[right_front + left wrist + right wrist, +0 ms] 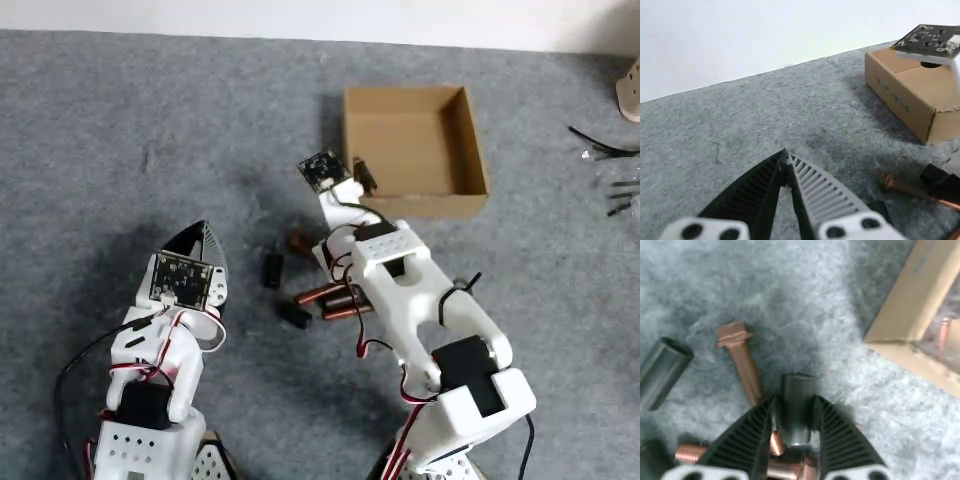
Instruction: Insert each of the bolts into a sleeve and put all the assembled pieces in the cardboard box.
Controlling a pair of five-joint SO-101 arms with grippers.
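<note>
The right pincer [794,407] grips a short dark metal sleeve [797,390] between its ribbed black fingers [747,435], which are parted only by the sleeve's width. The sleeve's end juts out past the fingertips, and whether it touches the felt I cannot tell. Just beside it lies a copper flanged bolt [741,365], its head pointing away from the pincer, and more copper bolts [689,452] lie under the fingers. A second dark sleeve [661,371] lies on the far side of the flanged bolt, apart from it. Beyond the fingertips stands a corner of the open brown cardboard box [905,315], with a copper-coloured piece [941,334] inside, too blurred to tell more. The box sits toward the far edge of the grey felt desk [110,120], right of the middle, with the loose bolts and sleeves on its near side, around the desk's middle. The left pincer [786,161] is closed tip to tip on nothing, over bare felt in the desk's left half, apart from the parts.
</note>
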